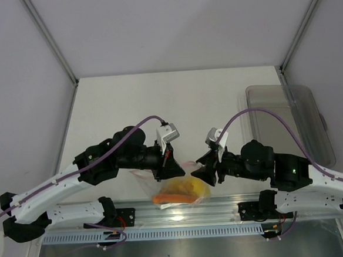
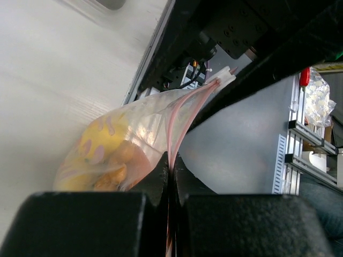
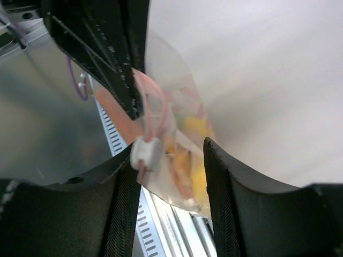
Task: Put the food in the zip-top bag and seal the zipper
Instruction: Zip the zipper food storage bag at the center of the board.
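The clear zip-top bag [image 1: 177, 191] hangs over the table's near edge with the food [image 1: 184, 189] inside it, yellow and orange pieces. My left gripper [image 1: 169, 164] is shut on the pink zipper [image 2: 179, 115], its jaws pinched flat on the strip [image 2: 172, 166]. The zipper's white slider [image 2: 222, 79] sits at the strip's far end. My right gripper [image 1: 205, 172] is open around that end of the bag [image 3: 182, 160]. The slider [image 3: 146, 152] rests against its left finger, while the right finger stands apart beside the food [image 3: 195, 131].
A rigid grey-clear tray [image 1: 288, 120] lies at the back right of the table. An aluminium rail [image 1: 183, 213] runs along the near edge under the bag. The left arm's black fingers [image 3: 115, 64] cross the top of the right wrist view.
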Motion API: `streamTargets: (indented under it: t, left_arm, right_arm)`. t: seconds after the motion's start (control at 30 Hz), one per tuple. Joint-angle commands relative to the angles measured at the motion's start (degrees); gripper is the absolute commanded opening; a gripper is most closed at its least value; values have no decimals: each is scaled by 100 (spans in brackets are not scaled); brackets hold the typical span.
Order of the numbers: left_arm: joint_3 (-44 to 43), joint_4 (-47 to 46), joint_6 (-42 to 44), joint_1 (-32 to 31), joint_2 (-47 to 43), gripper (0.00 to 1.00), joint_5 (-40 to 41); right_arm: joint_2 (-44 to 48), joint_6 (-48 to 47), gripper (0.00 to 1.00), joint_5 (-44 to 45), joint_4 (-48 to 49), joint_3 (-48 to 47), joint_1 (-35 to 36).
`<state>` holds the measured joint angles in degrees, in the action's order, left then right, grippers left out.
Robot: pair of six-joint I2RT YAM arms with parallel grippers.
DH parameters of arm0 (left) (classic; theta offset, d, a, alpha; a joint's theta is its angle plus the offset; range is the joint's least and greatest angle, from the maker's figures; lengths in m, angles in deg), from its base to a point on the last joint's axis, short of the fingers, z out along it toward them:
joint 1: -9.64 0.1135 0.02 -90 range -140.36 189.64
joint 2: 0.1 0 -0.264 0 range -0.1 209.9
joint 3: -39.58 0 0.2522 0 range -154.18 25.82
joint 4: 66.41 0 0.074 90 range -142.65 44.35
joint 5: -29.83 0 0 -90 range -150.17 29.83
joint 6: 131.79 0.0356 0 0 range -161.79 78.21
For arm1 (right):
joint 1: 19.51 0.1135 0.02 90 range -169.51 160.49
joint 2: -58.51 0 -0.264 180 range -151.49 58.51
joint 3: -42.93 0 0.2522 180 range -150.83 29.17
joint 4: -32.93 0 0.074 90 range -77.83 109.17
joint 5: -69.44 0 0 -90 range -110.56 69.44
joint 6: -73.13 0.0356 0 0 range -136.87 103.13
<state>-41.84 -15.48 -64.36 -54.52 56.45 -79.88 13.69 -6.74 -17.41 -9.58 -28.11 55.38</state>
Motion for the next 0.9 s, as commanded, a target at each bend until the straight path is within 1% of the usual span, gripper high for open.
streamTargets:
  t: [0.0,0.07,0.2,0.3,0.43,0.53,0.6,0.67,0.7,0.77,0.8,0.87]
  left_arm:
    - [-134,-219,-160,-9,-197,1,-113]
    - [-116,-210,-178,-9,-250,1,-130]
    - [-98,-227,-213,-9,-277,1,-183]
    - [-116,-236,-230,-9,-250,1,-262]
    - [-133,-219,-283,0,-233,1,-394]
    - [-169,-122,-292,0,-206,1,-429]
    - [-195,-52,-301,0,-206,1,-438]
    - [-204,-60,-318,0,-215,1,-455]
    - [-204,-61,-336,0,-215,0,-455]
    - [-178,-61,-353,9,-215,0,-455]
    - [-186,-69,-354,9,-215,0,-473]
    - [-108,-113,-371,9,-233,1,-490]
  right_arm:
    - [324,-196,51,790,511,198,52]
    - [544,-213,52,870,590,296,52]
    - [764,-266,51,599,923,629,52]
    - [764,-371,48,178,1186,814,52]
    - [676,-503,46,-165,1520,972,43]
    - [685,-521,44,-246,1889,1113,52]
    - [728,-521,39,-404,2083,1289,52]
    - [790,-521,37,-430,2391,1481,52]
    - [834,-530,32,-456,2496,1543,52]
    - [922,-530,27,-491,2742,1640,52]
    - [940,-547,22,-526,2778,1693,52]
    - [949,-582,22,-588,2787,1694,52]
